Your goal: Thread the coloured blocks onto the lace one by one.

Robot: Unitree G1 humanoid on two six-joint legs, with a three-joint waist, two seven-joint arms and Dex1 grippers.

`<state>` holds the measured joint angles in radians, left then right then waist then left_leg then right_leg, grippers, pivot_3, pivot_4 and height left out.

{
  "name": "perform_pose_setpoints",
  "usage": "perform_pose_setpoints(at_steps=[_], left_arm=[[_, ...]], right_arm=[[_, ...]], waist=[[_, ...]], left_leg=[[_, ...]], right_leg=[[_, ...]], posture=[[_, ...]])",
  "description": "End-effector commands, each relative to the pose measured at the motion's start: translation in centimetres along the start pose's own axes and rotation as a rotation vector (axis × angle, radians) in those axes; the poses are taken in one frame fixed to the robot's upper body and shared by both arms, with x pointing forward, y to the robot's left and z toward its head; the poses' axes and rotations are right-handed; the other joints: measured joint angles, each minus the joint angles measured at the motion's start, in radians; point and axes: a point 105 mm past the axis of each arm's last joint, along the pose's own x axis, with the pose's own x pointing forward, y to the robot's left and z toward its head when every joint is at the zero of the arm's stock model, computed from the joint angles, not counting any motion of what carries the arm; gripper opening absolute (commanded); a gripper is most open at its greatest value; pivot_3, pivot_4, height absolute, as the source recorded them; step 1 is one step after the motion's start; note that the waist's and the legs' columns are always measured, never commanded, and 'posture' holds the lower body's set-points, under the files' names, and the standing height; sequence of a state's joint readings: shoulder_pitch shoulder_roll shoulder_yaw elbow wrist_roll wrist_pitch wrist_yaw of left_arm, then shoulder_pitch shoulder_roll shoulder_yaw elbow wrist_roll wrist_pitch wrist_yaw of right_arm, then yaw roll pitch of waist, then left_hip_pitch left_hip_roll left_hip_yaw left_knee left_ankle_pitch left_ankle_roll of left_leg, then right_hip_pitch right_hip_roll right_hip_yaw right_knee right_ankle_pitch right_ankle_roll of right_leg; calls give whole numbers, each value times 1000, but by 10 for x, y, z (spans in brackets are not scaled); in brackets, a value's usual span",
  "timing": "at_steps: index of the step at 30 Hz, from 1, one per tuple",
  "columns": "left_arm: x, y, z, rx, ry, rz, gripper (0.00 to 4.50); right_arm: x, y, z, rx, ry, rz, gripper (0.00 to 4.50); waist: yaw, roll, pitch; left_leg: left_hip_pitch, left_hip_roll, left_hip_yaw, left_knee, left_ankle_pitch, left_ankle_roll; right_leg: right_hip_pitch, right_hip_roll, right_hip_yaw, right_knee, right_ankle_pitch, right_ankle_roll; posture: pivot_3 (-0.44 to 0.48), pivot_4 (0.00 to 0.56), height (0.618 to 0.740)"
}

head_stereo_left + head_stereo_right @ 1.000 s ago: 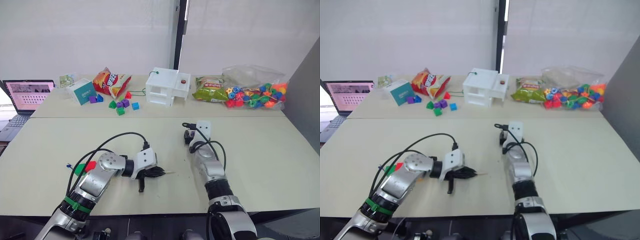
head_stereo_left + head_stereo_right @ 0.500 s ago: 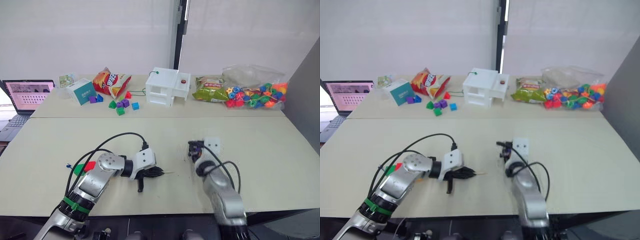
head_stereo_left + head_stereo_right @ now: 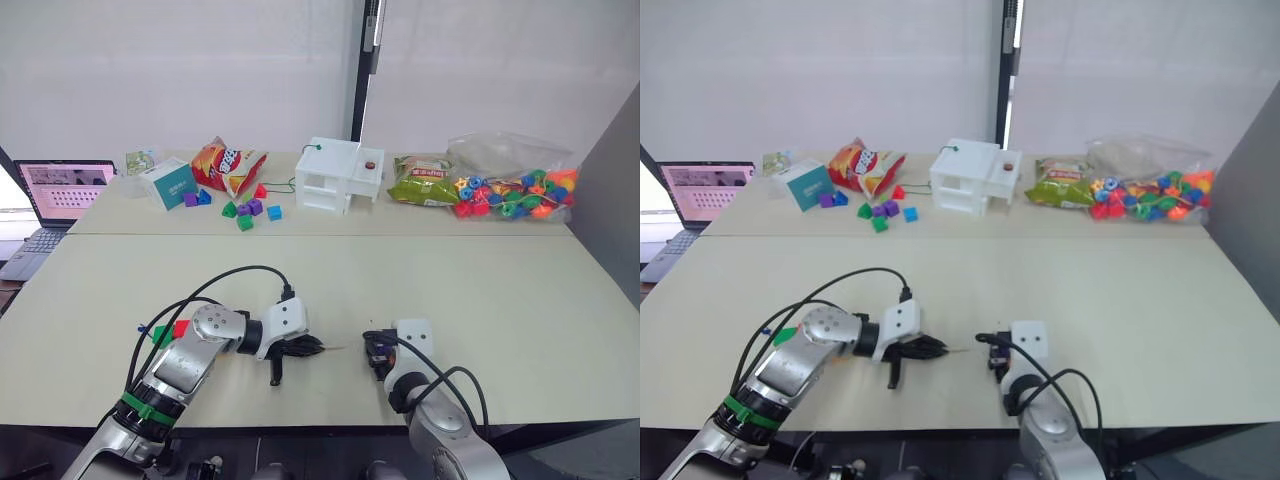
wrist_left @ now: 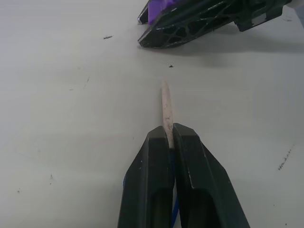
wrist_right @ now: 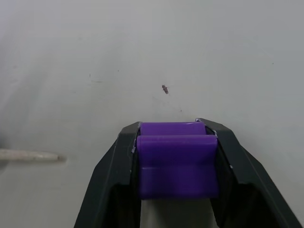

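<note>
Between right gripper (image 5: 176, 142) jaws: purple block (image 5: 176, 165).

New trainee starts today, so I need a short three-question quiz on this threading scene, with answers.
1. True or false: the left pincer is shut on the lace.
2. What colour is the block in the right pincer?
3. The lace's pale tip is: A) inside the block, B) short of it, apart, C) lying loose on the table.

Key: 1 true; 2 purple; 3 B.
</note>
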<state>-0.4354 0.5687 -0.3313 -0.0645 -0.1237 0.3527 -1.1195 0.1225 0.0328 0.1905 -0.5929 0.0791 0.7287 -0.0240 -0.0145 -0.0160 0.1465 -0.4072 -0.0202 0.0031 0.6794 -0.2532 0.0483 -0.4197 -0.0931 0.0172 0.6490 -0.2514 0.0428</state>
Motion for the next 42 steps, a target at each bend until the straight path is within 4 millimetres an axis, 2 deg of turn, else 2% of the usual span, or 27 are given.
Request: perform_pose_setpoints(at_steps=[1, 4, 5, 8, 10, 13, 15, 17, 21, 24, 29, 32, 38, 39, 42], left_arm=[[-5, 3, 10, 36, -23, 3, 0], [-3, 3, 10, 36, -27, 2, 0], [-3, 3, 10, 36, -29, 2, 0], [-1, 4, 13, 37, -38, 8, 0], [-1, 4, 14, 38, -43, 13, 0], [1, 2, 17, 36, -55, 10, 0], [1, -1, 19, 30, -68, 0, 0], [2, -4, 21, 27, -73, -5, 0], [2, -11, 25, 14, -80, -36, 0], [2, -16, 30, -8, -95, -54, 0], [5, -22, 37, -16, -94, -39, 0], [6, -19, 36, -19, -79, -12, 0], [10, -14, 36, -14, -54, 31, 0], [10, -15, 36, -12, -50, 26, 0], [15, -14, 36, -3, -31, 26, 0]], right_arm=[[-7, -2, 40, 6, -172, 21, 3294], [-15, -4, 67, -35, -259, 68, 4336], [-17, -4, 75, -48, -278, 91, 4459], [-22, -2, 98, -97, -304, 236, 4459], [-24, 3, 102, -120, -246, 389, 4459], [-33, 6, 90, -264, -44, 697, 4459], [-43, -4, 75, -429, 130, 881, 4459], [-45, -14, 68, -533, 239, 981, 4459], [-26, -25, 68, -748, 286, 1075, 4459], [-9, -31, 61, -892, 308, 1103, 4459], [12, -37, 47, -990, 331, 1128, 4459], [17, -40, 39, -999, 338, 1137, 3665], [16, -41, 34, -950, 328, 1136, 1551], [16, -41, 35, -937, 321, 1126, 1371], [16, -39, 35, -922, 318, 1098, 1371]], waist=[[2, 0, 0], [2, 0, 0], [2, 0, 0], [2, 0, 0], [3, 0, 0], [4, 0, 0], [7, 0, 1], [6, 0, 1], [-4, 0, 1], [0, 0, 1], [13, 0, 1], [18, 0, 1], [21, 0, 1], [23, 0, 1], [25, 0, 1]], left_leg=[[0, 0, 0, 0, 0, 0], [0, 0, 0, 0, 0, 0], [0, 0, 0, 0, 0, 0], [0, 0, 0, 0, 0, 0], [0, 0, 0, 1, 0, 0], [0, 0, -1, 1, 0, 1], [0, 0, -1, 1, -1, 2], [1, 0, 0, 1, -2, 3], [4, 2, 0, 1, -2, 4], [4, 2, 0, 1, -2, 4], [2, 1, 0, 3, -2, 4], [2, 0, 0, 3, -2, 4], [2, 0, 0, 3, -2, 4], [2, 0, 0, 3, -2, 4], [2, 0, 0, 4, -2, 4]], right_leg=[[0, 0, 0, 0, 0, 0], [0, 0, 0, 0, 0, 0], [0, 0, 0, 0, 0, 0], [0, 0, 0, 0, 0, 0], [1, 0, 0, 0, 0, 0], [2, 0, -1, -1, 0, 0], [4, 0, -3, -3, 0, 0], [6, -1, -3, -5, 0, 0], [9, 1, -3, -7, 0, 0], [9, 1, -3, -6, 0, 0], [9, -1, -3, -6, 0, 1], [9, -2, -3, -6, 1, 1], [9, -2, -3, -6, 1, 1], [9, -2, -3, -6, 1, 1], [9, -2, -3, -6, 1, 1]], posture=[[0, 150, 740], [0, 150, 740], [0, 150, 740], [0, 150, 740], [0, 150, 740], [0, 150, 740], [0, 150, 740], [0, 150, 740], [0, 150, 740], [0, 150, 740], [0, 150, 740], [0, 150, 740], [0, 150, 740], [0, 150, 740], [0, 150, 740]])
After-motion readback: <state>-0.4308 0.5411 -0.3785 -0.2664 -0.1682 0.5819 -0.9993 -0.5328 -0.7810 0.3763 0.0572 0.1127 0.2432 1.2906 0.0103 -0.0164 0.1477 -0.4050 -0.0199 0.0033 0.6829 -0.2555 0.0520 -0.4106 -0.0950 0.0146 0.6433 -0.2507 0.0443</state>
